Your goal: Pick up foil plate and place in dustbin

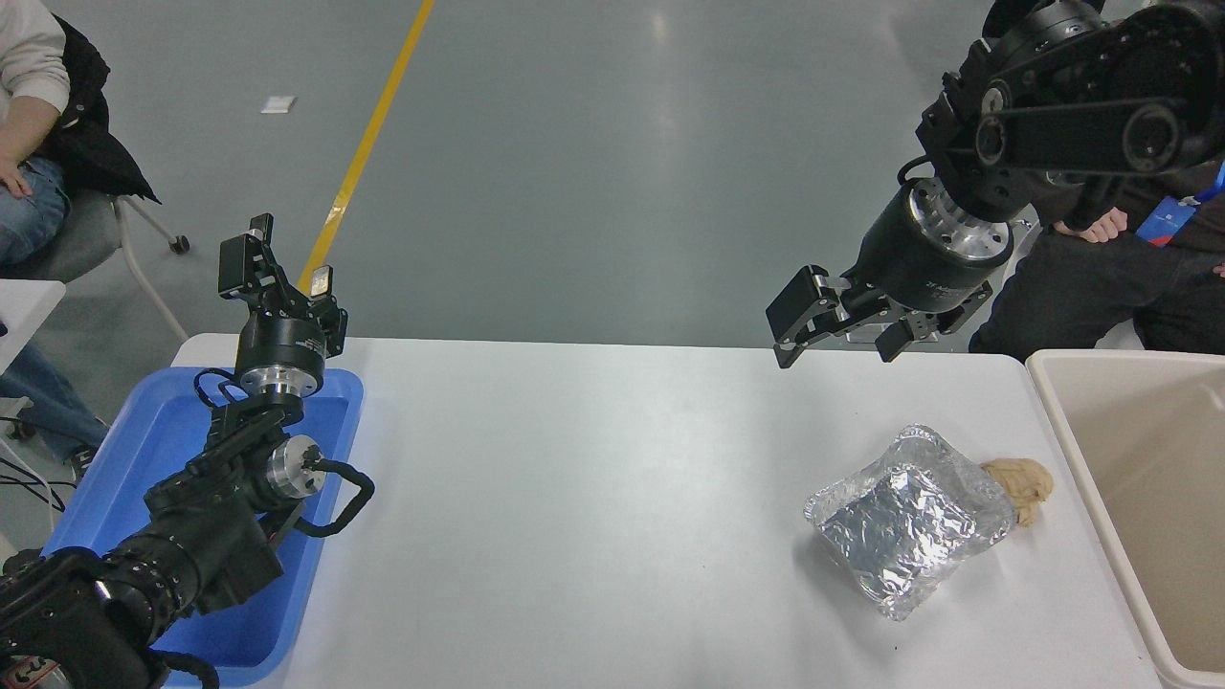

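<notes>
The right gripper (840,337) hangs over the table's (593,498) far edge, fingers spread wide and empty — well apart from the foil plate (907,522), which lies at five o'clock from it. A tan wad (1022,483) touches the plate's three o'clock side, near the dustbin (1072,431). The left gripper (278,263) is parked over the blue tray (134,459), fingers apart.

silver foil plate (907,522), beige dustbin (1072,421), blue tray (115,478)

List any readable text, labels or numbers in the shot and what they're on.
None can be read.
Right tool: white print on its black wrist housing, too small and blurred.
Foil plate, dustbin, blue tray: no print visible.
</notes>
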Robot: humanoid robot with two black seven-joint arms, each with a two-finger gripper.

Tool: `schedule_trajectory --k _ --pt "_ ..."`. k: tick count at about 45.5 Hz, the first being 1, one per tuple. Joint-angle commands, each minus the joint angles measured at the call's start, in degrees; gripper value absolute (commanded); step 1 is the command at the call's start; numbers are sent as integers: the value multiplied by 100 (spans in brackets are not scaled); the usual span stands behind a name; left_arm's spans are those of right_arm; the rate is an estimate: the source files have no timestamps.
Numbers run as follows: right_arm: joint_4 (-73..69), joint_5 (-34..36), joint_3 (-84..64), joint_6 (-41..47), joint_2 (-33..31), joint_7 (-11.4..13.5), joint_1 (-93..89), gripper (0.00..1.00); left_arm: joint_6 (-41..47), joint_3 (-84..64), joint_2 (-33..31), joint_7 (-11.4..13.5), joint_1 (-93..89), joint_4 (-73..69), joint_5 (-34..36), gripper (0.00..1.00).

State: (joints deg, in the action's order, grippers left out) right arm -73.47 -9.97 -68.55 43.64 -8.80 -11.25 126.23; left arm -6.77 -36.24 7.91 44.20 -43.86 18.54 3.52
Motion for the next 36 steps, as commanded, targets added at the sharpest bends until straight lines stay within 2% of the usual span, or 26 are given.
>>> schedule_trajectory --k 1,16,25,36 --pt "17 -22 -9 -75 10 0 -72 100 0 3 0 1 0 0 0 100" --pt "17 -14 -299 -408 -157 0 -441 100 0 3 0 1 0 0 0 100" --pt "149 -444 -221 -690 -631 0 -1152 100 0 3 0 1 0 0 0 100" --pt "500 -629 -106 -927 -992 0 -1908 100 0 3 0 1 0 0 0 100"
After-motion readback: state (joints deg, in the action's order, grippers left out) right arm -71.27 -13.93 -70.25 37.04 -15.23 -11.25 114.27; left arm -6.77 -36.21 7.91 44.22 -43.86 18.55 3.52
